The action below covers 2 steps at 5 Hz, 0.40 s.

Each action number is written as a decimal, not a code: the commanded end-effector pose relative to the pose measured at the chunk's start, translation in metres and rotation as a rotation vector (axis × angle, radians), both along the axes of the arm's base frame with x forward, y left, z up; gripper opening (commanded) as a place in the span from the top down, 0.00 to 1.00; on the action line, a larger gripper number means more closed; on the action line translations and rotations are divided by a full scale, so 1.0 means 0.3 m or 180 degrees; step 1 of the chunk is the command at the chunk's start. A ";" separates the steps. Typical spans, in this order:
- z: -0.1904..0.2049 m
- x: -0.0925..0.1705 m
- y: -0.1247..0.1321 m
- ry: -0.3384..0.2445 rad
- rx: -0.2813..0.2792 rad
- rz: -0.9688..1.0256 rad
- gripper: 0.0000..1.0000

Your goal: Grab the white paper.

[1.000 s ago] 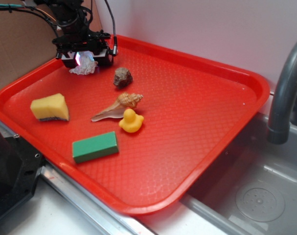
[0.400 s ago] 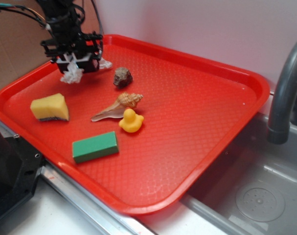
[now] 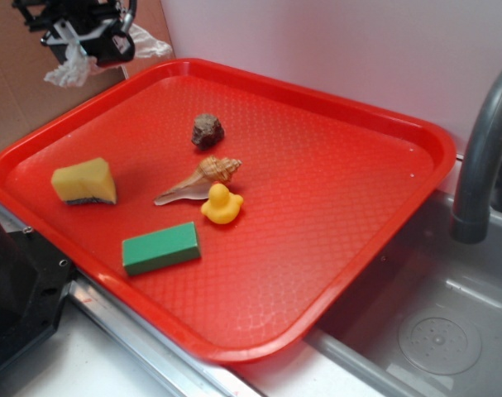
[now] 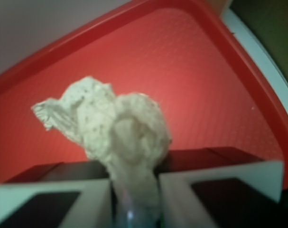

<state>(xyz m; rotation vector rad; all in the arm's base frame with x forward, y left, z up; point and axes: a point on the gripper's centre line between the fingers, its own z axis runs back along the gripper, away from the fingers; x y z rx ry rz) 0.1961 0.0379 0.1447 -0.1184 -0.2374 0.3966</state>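
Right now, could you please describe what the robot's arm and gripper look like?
The gripper is black, boxy hardware with dark cables looping around it. In the wrist view, its fingers are white-edged blocks with dark inner faces. No markings are readable.

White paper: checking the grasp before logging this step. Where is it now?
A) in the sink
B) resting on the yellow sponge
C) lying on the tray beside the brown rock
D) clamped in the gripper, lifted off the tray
D: the white paper is pinched by the gripper, which hangs above the red tray's far corner.
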 end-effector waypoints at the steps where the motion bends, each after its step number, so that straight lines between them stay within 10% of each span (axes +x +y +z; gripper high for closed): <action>1: 0.155 -0.024 -0.027 -0.0105 -0.0057 -0.0558 1.00; 2: 0.142 -0.003 -0.001 0.0016 -0.0113 -0.0585 1.00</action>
